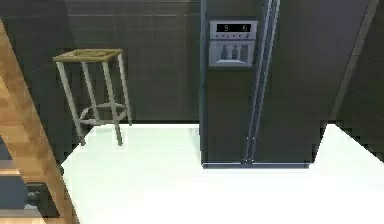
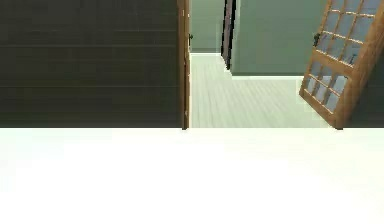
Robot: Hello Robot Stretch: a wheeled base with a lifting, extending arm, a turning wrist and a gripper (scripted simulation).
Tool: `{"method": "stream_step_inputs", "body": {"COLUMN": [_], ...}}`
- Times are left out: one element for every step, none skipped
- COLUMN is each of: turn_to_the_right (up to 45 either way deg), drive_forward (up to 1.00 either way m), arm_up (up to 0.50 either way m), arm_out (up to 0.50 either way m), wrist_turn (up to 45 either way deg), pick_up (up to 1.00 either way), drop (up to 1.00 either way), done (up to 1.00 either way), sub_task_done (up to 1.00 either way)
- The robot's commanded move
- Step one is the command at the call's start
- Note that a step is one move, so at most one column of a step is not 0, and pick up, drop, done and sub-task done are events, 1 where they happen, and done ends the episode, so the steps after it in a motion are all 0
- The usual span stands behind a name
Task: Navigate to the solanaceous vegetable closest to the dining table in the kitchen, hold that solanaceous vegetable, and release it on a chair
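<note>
Currently the task is judged to be in its navigation stage, with no step completed as far as the pictures allow.

Nearest in the forward view, a slanted brown wooden frame (image 1: 30, 135) crosses the lower left corner, standing on a pale, glossy floor (image 1: 180, 175). Farther out, near the floor's far left edge, stands a tall stool with a square wooden top and thin grey metal legs (image 1: 93, 90). Right of it, well apart, a dark double-door refrigerator with a grey dispenser panel (image 1: 255, 90) stands at the floor's far edge against a dark panelled wall (image 1: 160, 50).

In the arm side view, the same pale floor (image 2: 150, 175) lies nearest. Beyond it rises a dark horizontally ribbed wall (image 2: 90, 65), ending at an upright brown wooden door post (image 2: 185, 60). Right of the post, a wooden door with glass panes (image 2: 345, 60) stands swung open. Past the opening, a light planked floor (image 2: 245, 95) runs toward a pale green wall (image 2: 280, 35) and a dark doorway (image 2: 230, 35).

Remaining steps: locate the dining table, reach the solanaceous vegetable, grasp it, and place it on a chair. The location of the solanaceous vegetable cannot be told, nor can its long axis or heading. The state of the gripper cannot be told.
</note>
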Motion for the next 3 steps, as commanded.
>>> {"method": "stream_step_inputs", "body": {"turn_to_the_right": [-45.0,-42.0,0.0], "drive_forward": [0.00,0.00,0.15], "arm_up": [0.00,0.00,0.00], "arm_out": [0.00,0.00,0.00], "wrist_turn": [0.0,0.0,0.0], "pick_up": [0.00,0.00,0.00], "drop": [0.00,0.00,0.00], "done": [0.00,0.00,0.00], "sub_task_done": [0.00,0.00,0.00]}}
